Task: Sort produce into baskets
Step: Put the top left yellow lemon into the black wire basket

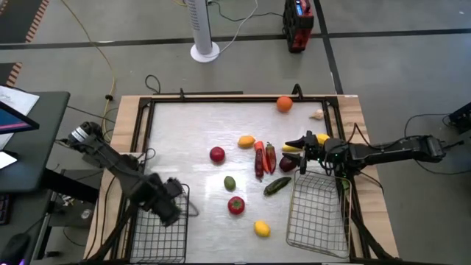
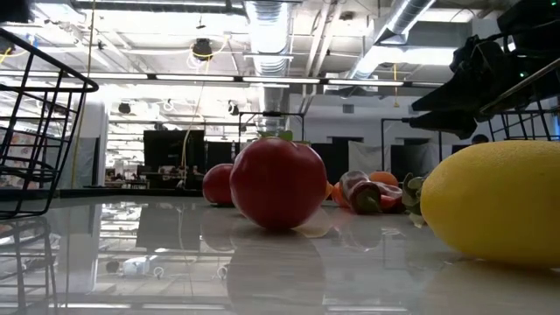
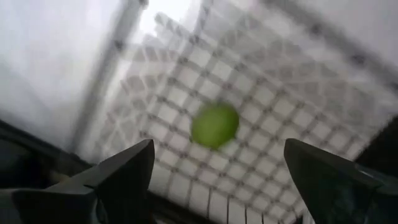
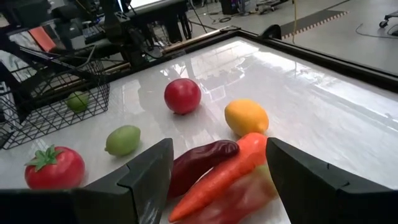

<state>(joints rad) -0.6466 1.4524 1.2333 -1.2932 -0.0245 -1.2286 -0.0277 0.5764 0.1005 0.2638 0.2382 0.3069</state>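
My left gripper (image 1: 168,200) (image 3: 214,177) hangs open, fingers pointing down, over the left wire basket (image 1: 158,232). A green lime (image 3: 214,124) shows blurred below its fingers, over the basket's grid floor; the same lime (image 4: 78,101) appears inside the basket in the right wrist view. My right gripper (image 1: 296,144) (image 4: 217,180) stands open at the table's right, aimed at a carrot (image 4: 217,174), a dark red pepper (image 4: 199,158) and another pepper that lie together. Other produce lies loose on the white table, and the right basket (image 1: 320,213) sits near the right front.
Loose on the table are a red apple (image 1: 217,154), an orange-yellow fruit (image 1: 246,141), a second lime (image 1: 229,182), a cucumber (image 1: 277,185), a tomato (image 1: 235,205), a lemon (image 1: 262,228), an orange (image 1: 284,104) and garlic (image 1: 316,114). A raised dark frame (image 1: 221,99) edges the table.
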